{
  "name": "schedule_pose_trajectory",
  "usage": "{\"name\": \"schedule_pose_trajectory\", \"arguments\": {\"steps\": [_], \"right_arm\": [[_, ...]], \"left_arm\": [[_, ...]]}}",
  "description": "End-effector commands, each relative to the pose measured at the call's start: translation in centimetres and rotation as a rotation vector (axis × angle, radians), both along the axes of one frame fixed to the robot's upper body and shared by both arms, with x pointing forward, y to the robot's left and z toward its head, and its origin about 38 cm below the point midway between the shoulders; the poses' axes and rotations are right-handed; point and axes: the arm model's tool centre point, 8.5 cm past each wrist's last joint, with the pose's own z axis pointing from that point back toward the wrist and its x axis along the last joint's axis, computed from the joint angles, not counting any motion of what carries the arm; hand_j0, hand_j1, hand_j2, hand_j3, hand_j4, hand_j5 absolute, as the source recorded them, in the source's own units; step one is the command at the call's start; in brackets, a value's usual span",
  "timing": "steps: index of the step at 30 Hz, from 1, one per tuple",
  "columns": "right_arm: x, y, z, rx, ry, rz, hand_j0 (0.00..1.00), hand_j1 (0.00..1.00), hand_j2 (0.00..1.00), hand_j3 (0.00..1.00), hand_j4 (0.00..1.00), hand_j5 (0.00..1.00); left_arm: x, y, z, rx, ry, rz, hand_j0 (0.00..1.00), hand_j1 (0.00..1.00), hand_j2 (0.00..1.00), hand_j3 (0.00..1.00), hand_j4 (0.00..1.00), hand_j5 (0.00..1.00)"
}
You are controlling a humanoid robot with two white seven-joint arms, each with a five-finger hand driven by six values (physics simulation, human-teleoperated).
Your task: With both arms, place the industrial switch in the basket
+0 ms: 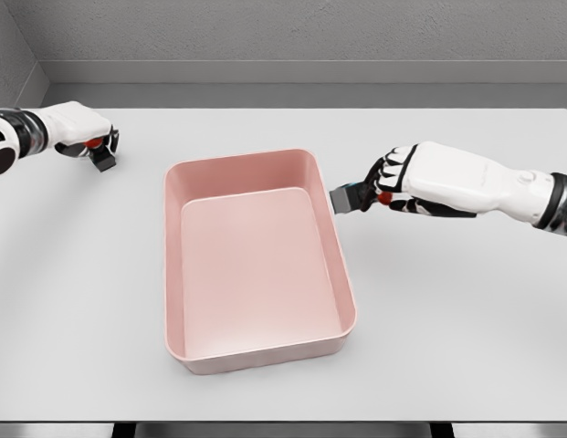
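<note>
Fingers (379, 178) of the right hand (393, 182) pinch the gray switch (343, 197) just outside the pink basket (342, 265)'s right rim; it should clear the rim before release, while the left hand (96, 146), near the tabletop (466, 328)'s far-left edge, is unreadable.

White arms, black wrist bands, apparently red finger accents.

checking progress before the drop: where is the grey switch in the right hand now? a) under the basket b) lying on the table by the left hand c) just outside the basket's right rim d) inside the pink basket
c: the right hand holds the grey switch beside the pink basket right rim, not inside.
</note>
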Motion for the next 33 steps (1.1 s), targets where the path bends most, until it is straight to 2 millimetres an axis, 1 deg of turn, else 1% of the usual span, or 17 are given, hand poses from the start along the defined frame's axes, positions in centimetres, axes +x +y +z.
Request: {"name": "schedule_pose_trajectory", "arguments": {"steps": [1,4,6,9,10,12,13,16,18,20,24,26,28,29,30,31,33], "right_arm": [[0.1,0.7,0.0,0.025,0.003,0.011,0.55,0.55,0.55,0.55,0.55,0.55],[0.1,2.4,-0.3,0.050,0.008,0.048,0.55,0.55,0.55,0.55,0.55,0.55],[0.2,2.9,-0.1,0.062,0.003,0.058,0.55,0.55,0.55,0.55,0.55,0.55],[0.2,3.6,-0.4,0.072,0.009,0.073,0.54,0.54,0.54,0.54,0.54,0.54],[0.3,3.6,-0.1,0.072,0.003,0.074,0.55,0.55,0.55,0.55,0.55,0.55],[0.3,3.6,0.0,0.072,0.000,0.074,0.55,0.55,0.55,0.55,0.55,0.55],[0.3,3.5,0.0,0.074,-0.001,0.072,0.63,0.63,0.63,0.63,0.63,0.63],[0.5,3.5,0.5,0.115,-0.021,0.063,0.92,0.92,0.92,0.92,0.92,0.92],[0.6,3.2,0.5,0.111,-0.020,0.054,0.95,0.95,0.95,0.95,0.95,0.95],[0.7,2.7,0.6,0.106,-0.024,0.044,1.00,1.00,1.00,1.00,1.00,1.00],[1.3,1.0,0.8,0.099,-0.028,-0.008,1.00,1.00,1.00,1.00,1.00,1.00],[2.0,-1.6,0.5,0.105,-0.021,-0.092,1.00,1.00,1.00,1.00,1.00,1.00],[2.6,-3.6,-0.4,0.109,0.001,-0.159,1.00,1.00,1.00,1.00,1.00,1.00],[3.0,-4.9,-1.3,0.106,0.024,-0.204,1.00,1.00,1.00,1.00,1.00,1.00],[3.2,-5.6,-1.8,0.106,0.037,-0.226,1.00,1.00,1.00,1.00,1.00,1.00],[3.3,-7.3,-1.8,0.096,0.038,-0.270,1.00,1.00,1.00,1.00,1.00,1.00],[3.2,-8.0,-2.6,0.091,0.061,-0.293,1.00,1.00,1.00,1.00,1.00,1.00]], "left_arm": [[-0.1,0.0,0.0,-0.001,0.007,-0.013,0.49,0.49,0.49,0.49,0.49,0.49],[-0.2,0.3,0.1,0.001,0.008,-0.020,0.48,0.48,0.48,0.48,0.48,0.48],[-0.3,0.1,0.1,0.000,0.013,-0.034,0.45,0.45,0.45,0.45,0.45,0.45],[-0.4,0.1,0.7,0.000,0.010,-0.063,0.44,0.44,0.44,0.44,0.44,0.44],[-0.5,-0.4,1.0,-0.001,0.004,-0.085,0.44,0.44,0.44,0.44,0.44,0.44],[-1.1,0.2,2.4,0.008,-0.016,-0.103,0.44,0.44,0.44,0.44,0.44,0.44],[-1.6,0.1,3.3,-0.005,-0.028,-0.120,0.44,0.44,0.44,0.44,0.44,0.44],[-1.7,-0.1,4.0,-0.001,-0.036,-0.139,0.44,0.44,0.44,0.44,0.44,0.44],[-1.7,-0.2,4.6,-0.017,-0.036,-0.156,0.44,0.44,0.44,0.44,0.44,0.44],[-2.6,0.4,5.9,-0.023,-0.051,-0.173,0.44,0.44,0.44,0.44,0.44,0.44],[-3.7,0.0,8.0,-0.051,-0.042,-0.291,0.44,0.44,0.44,0.44,0.44,0.44],[-5.2,-0.4,10.1,-0.063,-0.066,-0.358,0.44,0.44,0.44,0.44,0.44,0.44],[-6.0,-1.3,10.8,-0.070,-0.076,-0.398,0.44,0.44,0.44,0.44,0.44,0.44],[-6.4,-2.3,11.1,-0.075,-0.083,-0.432,0.44,0.44,0.44,0.44,0.44,0.44],[-6.7,-3.1,11.5,-0.090,-0.087,-0.457,0.44,0.44,0.44,0.44,0.44,0.44],[-7.2,-3.8,11.8,-0.098,-0.091,-0.484,0.44,0.44,0.44,0.44,0.44,0.44],[-8.1,-5.6,12.5,-0.104,-0.099,-0.544,0.44,0.44,0.44,0.44,0.44,0.44]]}}
